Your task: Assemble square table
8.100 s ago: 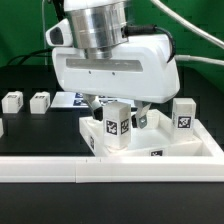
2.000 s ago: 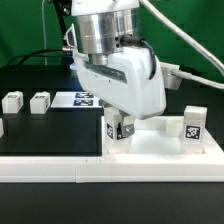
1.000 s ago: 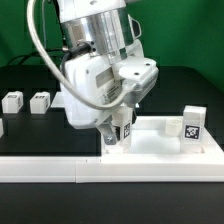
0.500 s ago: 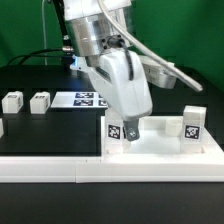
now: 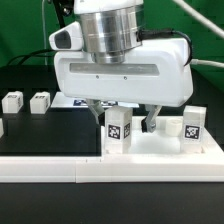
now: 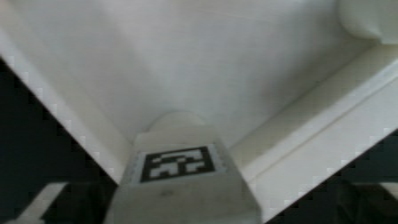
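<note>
The white square table slab [image 5: 165, 150] lies at the exterior view's right, against the front rail. A white tagged leg [image 5: 117, 131] stands upright in its near left corner socket; in the wrist view this leg [image 6: 175, 165] fills the middle, over the slab [image 6: 214, 70]. My gripper [image 5: 123, 122] hangs straight over this leg. Its jaws stand on either side of it, with a gap showing on the right side, so it is open. A second tagged leg [image 5: 193, 125] stands on the slab's right corner. Two loose legs [image 5: 12, 101] [image 5: 40, 101] lie at the left.
The marker board [image 5: 80, 99] lies flat behind the gripper. A long white rail [image 5: 50, 171] runs along the front edge of the black table. A green backdrop stands behind.
My gripper has swung round its own axis from a tilted, turned pose to a square, face-on one. The leg under it stays upright in the corner socket.
</note>
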`<state>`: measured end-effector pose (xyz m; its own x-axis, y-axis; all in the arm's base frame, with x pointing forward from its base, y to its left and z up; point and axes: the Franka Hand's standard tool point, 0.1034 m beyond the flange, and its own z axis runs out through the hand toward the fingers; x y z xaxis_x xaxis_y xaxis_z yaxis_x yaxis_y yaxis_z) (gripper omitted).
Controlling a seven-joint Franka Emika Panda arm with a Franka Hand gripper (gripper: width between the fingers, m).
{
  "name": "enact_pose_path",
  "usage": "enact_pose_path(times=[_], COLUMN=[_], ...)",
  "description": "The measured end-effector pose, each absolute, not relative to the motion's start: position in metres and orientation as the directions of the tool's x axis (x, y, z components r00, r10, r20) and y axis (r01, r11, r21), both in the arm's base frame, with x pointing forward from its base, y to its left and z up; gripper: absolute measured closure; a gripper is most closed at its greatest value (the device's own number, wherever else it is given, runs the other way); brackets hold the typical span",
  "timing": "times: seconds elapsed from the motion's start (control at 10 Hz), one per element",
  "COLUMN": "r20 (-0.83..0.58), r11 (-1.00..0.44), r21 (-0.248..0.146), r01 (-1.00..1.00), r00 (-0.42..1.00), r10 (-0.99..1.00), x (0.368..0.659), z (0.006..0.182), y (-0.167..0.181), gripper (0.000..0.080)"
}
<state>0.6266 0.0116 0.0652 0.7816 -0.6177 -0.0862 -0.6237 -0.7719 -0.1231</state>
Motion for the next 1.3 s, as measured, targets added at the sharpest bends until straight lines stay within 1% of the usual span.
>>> enact_pose_path(times=[0.1, 0.2, 0.3, 0.4, 0.7, 0.8, 1.0, 1.1, 1.3], r20=[-0.087, -0.088, -0.1, -0.106, -0.12, -0.129, -0.152, -0.156, -0.182], r11=[-0.766, -0.76, -0.701, -0.657, -0.536, -0.459, -0.246, -0.157, 0.079], r21=[-0.122, -0.121, -0.105, -0.098, -0.083, -0.074, -0.038, -0.022, 0.022], r01=[-0.632, -0.639, -0.706, -0.747, -0.84, -0.885, -0.969, -0.987, -0.997], r00=[0.775, 0.769, 0.709, 0.665, 0.542, 0.465, 0.249, 0.159, -0.082], r10=[-0.626, -0.633, -0.698, -0.74, -0.832, -0.876, -0.956, -0.975, -0.98], x=[0.6266, 0.6265, 0.624, 0.6238, 0.6242, 0.6246, 0.6255, 0.6257, 0.6273], z=[0.0651, 0.065, 0.0639, 0.0637, 0.0637, 0.0636, 0.0635, 0.0633, 0.0641], y=[0.0117, 0.0116, 0.007, 0.0069, 0.007, 0.0067, 0.0059, 0.006, 0.0059], gripper=[0.0178, 0.0363, 0.0363, 0.0509, 0.0509, 0.0509, 0.0509, 0.0509, 0.0509])
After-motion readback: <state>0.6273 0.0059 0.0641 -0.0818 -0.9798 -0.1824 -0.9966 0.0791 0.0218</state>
